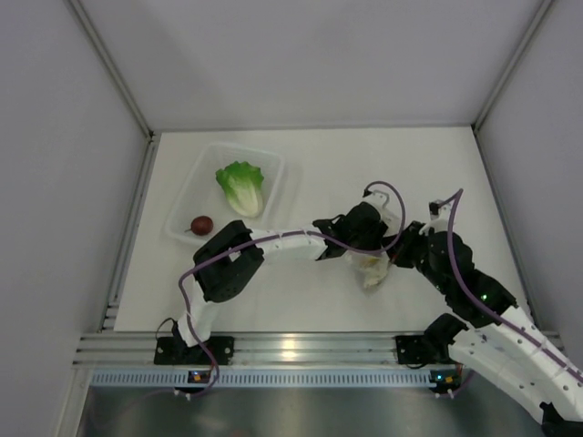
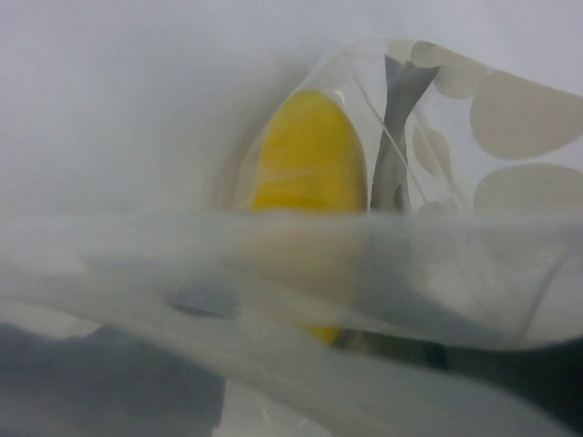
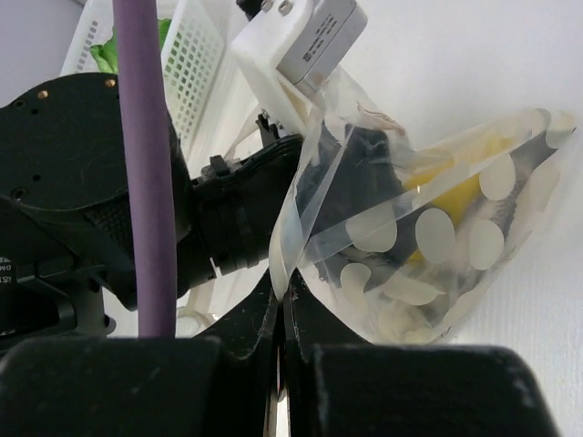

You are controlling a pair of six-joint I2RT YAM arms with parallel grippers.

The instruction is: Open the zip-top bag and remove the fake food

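The zip-top bag (image 1: pixel 373 270), clear with white dots, hangs just off the table at centre right. My right gripper (image 3: pixel 288 296) is shut on the bag's (image 3: pixel 437 246) upper edge strip, pinching it from the near right. My left gripper (image 1: pixel 368 242) reaches in from the left with its dark fingers (image 3: pixel 360 168) inside the bag's mouth; its jaws stand part open. A yellow piece (image 2: pixel 310 159) of fake food sits inside the bag (image 2: pixel 515 114), also seen through the dotted wall as a yellow patch (image 3: pixel 460 196). A green lettuce leaf (image 1: pixel 241 187) and a dark red fruit (image 1: pixel 201 224) lie in the basket.
A rigid white basket (image 1: pixel 275 166) stands at the back left. White walls close in the table on the left, back and right. A purple cable (image 3: pixel 146 164) runs down the right wrist view. The aluminium rail (image 1: pixel 291 348) marks the near edge.
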